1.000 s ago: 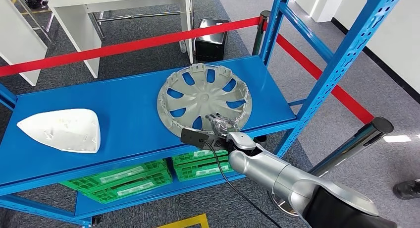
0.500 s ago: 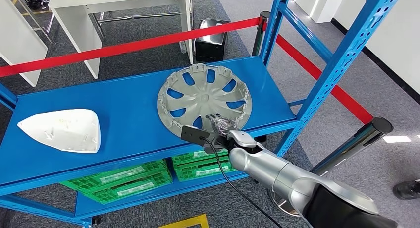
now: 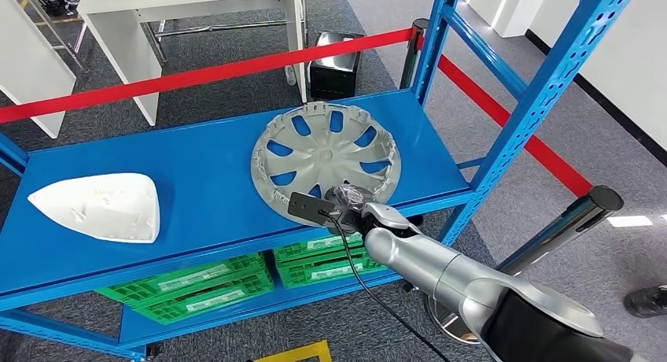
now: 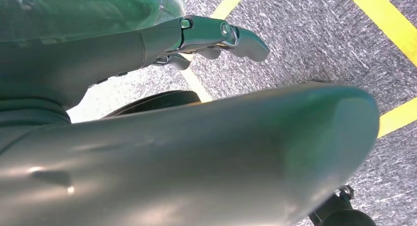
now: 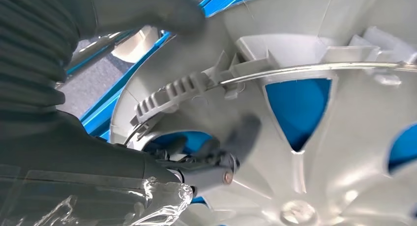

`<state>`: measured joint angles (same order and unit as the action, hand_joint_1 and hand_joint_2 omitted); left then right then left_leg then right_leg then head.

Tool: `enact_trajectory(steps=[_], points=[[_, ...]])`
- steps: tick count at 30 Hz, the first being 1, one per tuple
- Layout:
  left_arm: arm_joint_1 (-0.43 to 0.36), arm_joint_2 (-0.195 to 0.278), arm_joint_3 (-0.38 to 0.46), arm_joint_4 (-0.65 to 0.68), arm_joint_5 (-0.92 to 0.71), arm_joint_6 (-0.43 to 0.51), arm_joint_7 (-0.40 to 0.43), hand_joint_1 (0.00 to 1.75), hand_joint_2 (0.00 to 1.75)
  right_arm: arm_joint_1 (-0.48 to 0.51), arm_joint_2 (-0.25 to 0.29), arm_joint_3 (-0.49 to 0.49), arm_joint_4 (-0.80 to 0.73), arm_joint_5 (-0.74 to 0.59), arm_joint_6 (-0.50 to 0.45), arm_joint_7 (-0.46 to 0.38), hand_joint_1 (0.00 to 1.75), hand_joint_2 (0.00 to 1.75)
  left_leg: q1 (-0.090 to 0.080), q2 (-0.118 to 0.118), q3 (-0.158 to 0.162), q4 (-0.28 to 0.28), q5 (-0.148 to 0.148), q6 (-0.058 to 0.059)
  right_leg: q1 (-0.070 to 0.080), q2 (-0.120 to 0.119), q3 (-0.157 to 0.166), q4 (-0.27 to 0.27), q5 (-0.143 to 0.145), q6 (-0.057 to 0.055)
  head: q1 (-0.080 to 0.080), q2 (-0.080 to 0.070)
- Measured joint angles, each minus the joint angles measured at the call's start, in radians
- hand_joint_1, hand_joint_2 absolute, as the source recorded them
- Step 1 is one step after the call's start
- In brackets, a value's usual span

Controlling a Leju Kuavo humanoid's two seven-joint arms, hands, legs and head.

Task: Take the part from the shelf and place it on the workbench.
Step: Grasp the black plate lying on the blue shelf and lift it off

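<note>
A silver hubcap lies inner face up on the blue shelf, right of the middle. My right hand is at its near rim. In the right wrist view the thumb lies over the hubcap's rim and the dark fingers reach into a spoke opening onto the inner face, so my right hand grips the rim. My left hand hangs over the grey floor, fingers stretched out and holding nothing.
A white mirror-shaped cover lies at the shelf's left end. Green crates sit on the lower level. Blue uprights frame the right end. Red barrier tape, a white table and a black box stand behind.
My right hand has crept a little further onto the hubcap's near rim. The hubcap has shifted very slightly. The white cover has not moved.
</note>
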<state>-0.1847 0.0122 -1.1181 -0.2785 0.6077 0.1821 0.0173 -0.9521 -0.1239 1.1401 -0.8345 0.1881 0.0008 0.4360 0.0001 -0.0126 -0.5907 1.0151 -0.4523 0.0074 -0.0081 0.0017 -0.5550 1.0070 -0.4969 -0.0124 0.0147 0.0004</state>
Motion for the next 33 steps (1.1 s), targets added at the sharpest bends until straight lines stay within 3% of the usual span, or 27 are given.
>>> enact_trajectory(steps=[20,33], points=[[-0.001,0.000,0.007,0.000,0.001,0.007,-0.003,0.00,0.00,-0.002,0.004,0.010,0.014,-0.059,-0.021,-0.020,1.75,1.75,0.000,0.000,0.001,0.000,0.000,0.000,0.000,0.000,0.001,0.000,0.000,0.000,0.000,0.000],[0.006,0.001,0.019,0.000,0.018,0.008,-0.019,0.00,0.00,-0.020,-0.015,-0.010,-0.029,-0.141,-0.156,-0.016,1.75,1.75,0.000,0.000,0.000,0.000,0.001,0.000,0.000,0.000,0.000,0.000,0.001,-0.001,0.000,0.000]])
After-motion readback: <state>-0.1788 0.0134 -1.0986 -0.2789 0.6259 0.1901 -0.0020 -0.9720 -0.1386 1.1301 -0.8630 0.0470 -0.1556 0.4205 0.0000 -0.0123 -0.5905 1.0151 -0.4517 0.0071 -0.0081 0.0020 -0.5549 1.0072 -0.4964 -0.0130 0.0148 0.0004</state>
